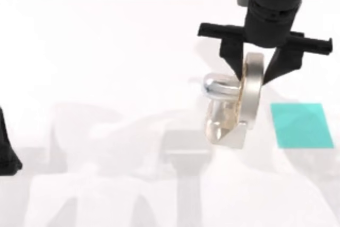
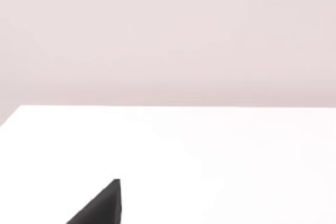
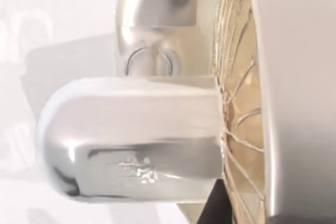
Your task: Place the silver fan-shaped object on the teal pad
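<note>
Silver fan-shaped object: rim clamped between the closed fingers of the right gripper, apparently lifted, long axis running toward the viewer. Teal pad: just right of it, uncovered. Left arm: parked at the table's left edge, a dark jaw tip in view.

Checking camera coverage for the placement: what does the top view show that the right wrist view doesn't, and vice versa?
Only the top view shows the teal pad lying bare to the right of the silver fan-shaped object, the right gripper closed on the object's curved rim, and the left arm parked at the left edge. Only the right wrist view shows the wire-like lines on the object's tan face and a scuff on its knob. Both show the object and the white table.
</note>
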Controlling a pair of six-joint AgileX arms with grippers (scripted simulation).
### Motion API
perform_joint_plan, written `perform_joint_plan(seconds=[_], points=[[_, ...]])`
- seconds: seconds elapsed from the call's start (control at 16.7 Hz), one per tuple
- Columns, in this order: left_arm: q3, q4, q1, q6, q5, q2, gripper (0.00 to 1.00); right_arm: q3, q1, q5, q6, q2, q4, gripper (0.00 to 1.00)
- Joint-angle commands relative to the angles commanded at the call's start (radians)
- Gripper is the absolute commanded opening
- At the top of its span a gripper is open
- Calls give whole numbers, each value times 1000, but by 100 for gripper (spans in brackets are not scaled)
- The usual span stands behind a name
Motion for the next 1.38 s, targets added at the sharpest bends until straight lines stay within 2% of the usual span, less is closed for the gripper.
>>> perform_joint_plan(seconds=[0.18,0.36,0.48,0.84,1.02,1.2,1.38], points=[[0,0,0,0,0,0,100,-7,-9,0,15,-4,3,0],[0,0,0,0,0,0,100,-39,-37,0,114,-17,8,0],[0,0,0,0,0,0,100,-72,-69,0,234,-36,17,0],[0,0,0,0,0,0,100,-210,-195,0,737,-129,68,0],[0,0,0,0,0,0,100,-282,-253,0,937,-178,96,0],[0,0,0,0,0,0,100,-332,-290,1,1044,-210,114,0],[0,0,0,0,0,0,100,-341,-297,1,1061,-216,118,0]])
